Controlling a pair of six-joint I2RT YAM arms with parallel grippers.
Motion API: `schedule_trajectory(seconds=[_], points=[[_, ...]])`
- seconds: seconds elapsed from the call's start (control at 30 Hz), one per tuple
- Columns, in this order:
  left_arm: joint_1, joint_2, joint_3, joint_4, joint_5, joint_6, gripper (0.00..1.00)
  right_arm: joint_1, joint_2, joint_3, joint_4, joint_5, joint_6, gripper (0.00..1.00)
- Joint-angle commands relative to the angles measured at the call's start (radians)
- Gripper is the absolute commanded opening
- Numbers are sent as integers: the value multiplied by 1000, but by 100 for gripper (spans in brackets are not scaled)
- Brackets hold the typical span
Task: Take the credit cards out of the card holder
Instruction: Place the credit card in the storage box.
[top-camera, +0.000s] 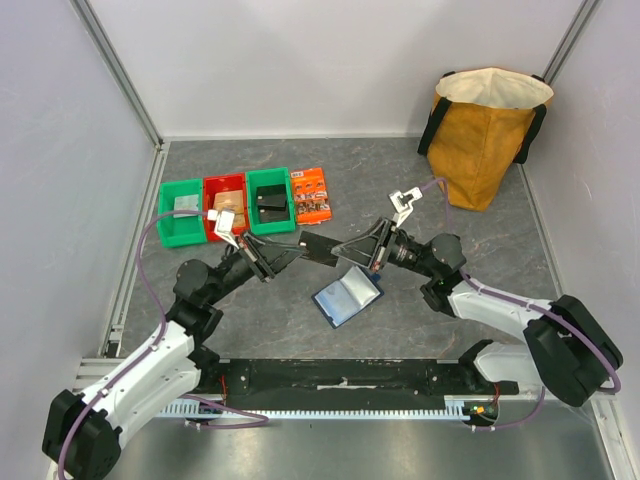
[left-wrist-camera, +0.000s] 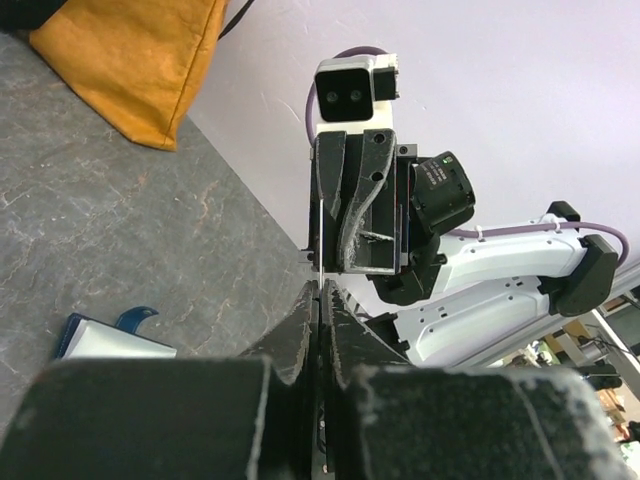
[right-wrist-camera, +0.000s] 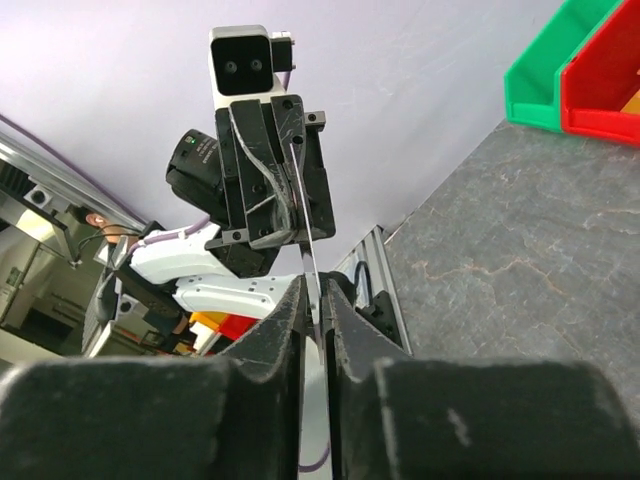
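Left hand (top-camera: 293, 250) and right hand (top-camera: 350, 250), centre frame, both clamp one card (top-camera: 322, 247); pulling apart together could bend it or drop it onto holder (top-camera: 347, 296).

I pinch the card (top-camera: 322, 248) just up-left of the holder (top-camera: 348, 296). Both wrist cameras catch only its thin edge, but from above it shows its broad dark face, though I cannot read it. How deep it sits between my left fingers (left-wrist-camera: 300, 335) and right fingers (right-wrist-camera: 285, 325) is lost in their black bulk. That bulk also covers most of the holder from the left wrist, leaving one pale corner. Whether cards sit in the holder's sleeves is too small to tell. From above I can make out the contents of the bins (top-camera: 224, 181), far left of the holder. The right wrist picture's edge cuts them off.
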Motion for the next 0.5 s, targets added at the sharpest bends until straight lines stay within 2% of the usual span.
schedule_trajectory(seconds=[0.0,0.07,0.17,0.27,0.4,0.47], points=[[-3,-24,-8,-29,-82,-15,2,-5,-7,-35,42,69,-3,31],[-3,-49,-13,-84,-174,7,2,-17,-21,-60,22,97,-9,51],[5,-60,7,-220,-309,41,2,-54,-62,-101,-42,137,-30,69],[43,-8,43,-299,-383,84,2,-90,-121,-133,-151,171,-72,77],[129,95,64,-276,-403,117,2,-115,-208,-120,-383,228,-200,86],[154,146,78,-255,-427,124,2,-127,-240,-115,-444,234,-228,89]])
